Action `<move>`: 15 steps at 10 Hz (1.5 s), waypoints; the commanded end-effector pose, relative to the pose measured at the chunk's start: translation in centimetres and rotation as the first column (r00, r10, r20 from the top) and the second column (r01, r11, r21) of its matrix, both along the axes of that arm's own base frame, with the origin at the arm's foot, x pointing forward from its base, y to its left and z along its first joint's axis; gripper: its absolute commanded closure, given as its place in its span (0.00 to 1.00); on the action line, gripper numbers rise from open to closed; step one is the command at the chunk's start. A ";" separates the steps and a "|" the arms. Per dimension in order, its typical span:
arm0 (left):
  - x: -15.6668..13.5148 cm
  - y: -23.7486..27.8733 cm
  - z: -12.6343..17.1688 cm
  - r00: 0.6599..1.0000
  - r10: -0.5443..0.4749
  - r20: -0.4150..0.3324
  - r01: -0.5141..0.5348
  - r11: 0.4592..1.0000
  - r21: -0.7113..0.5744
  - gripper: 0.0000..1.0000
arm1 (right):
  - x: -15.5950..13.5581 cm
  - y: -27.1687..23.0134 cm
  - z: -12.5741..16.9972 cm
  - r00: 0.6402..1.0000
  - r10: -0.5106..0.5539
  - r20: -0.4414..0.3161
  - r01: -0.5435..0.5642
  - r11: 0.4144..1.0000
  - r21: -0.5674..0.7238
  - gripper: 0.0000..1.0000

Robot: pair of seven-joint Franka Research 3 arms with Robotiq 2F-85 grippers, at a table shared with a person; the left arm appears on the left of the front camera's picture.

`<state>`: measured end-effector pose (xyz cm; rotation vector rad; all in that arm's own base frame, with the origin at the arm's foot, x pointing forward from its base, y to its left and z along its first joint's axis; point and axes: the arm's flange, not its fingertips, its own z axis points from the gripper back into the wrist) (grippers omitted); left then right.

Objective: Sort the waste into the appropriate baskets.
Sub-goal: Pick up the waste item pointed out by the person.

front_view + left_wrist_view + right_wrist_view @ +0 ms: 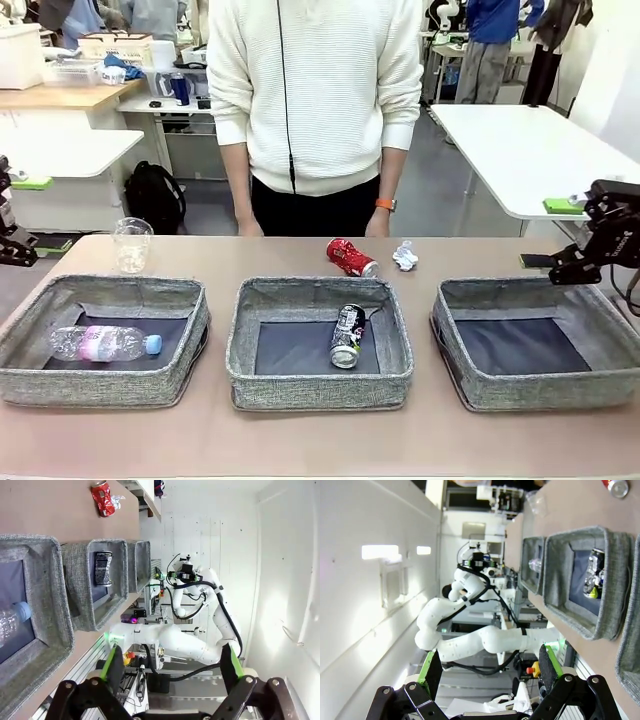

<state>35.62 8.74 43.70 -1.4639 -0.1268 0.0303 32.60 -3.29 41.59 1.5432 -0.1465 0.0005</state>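
Note:
Three grey woven baskets stand in a row. The left basket [190, 330] holds the clear bottle [105, 343] with the pink label. In the middle basket [320, 385] lies the dark printed can [347, 335]. The right basket [535, 392] has nothing in it. Behind them on the table are the clear cup [132, 244], the crushed red can [352, 257] and the white paper wad [405, 256]. My left gripper [40, 213] is open at the table's left end, and my right gripper [550, 233] is open above the right basket's far corner. Both hold nothing [171, 665] [489, 672].
A person in a white sweater [315, 90] stands at the far side, hands down behind the table edge. A strip of bare table [320, 445] runs in front of the baskets. White tables and other people are farther back.

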 end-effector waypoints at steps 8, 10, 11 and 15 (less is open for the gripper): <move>-0.4 0.0 0.1 1.000 -0.013 0.007 0.013 1.000 -0.001 0.00 | 0.0 0.0 0.5 1.000 -0.003 -0.015 0.003 1.000 0.014 0.00; -0.4 0.0 0.1 1.000 -0.013 0.007 0.013 1.000 -0.001 0.00 | 0.0 0.0 0.5 1.000 -0.003 -0.015 0.003 1.000 0.014 0.00; -0.4 0.0 0.1 1.000 -0.013 0.007 0.013 1.000 -0.001 0.00 | 0.0 0.0 0.5 1.000 -0.003 -0.015 0.003 1.000 0.014 0.00; -0.4 0.0 0.1 1.000 -0.013 0.007 0.013 1.000 -0.001 0.00 | 1.3 3.2 2.3 0.972 -0.210 -0.107 0.127 0.848 -0.514 0.00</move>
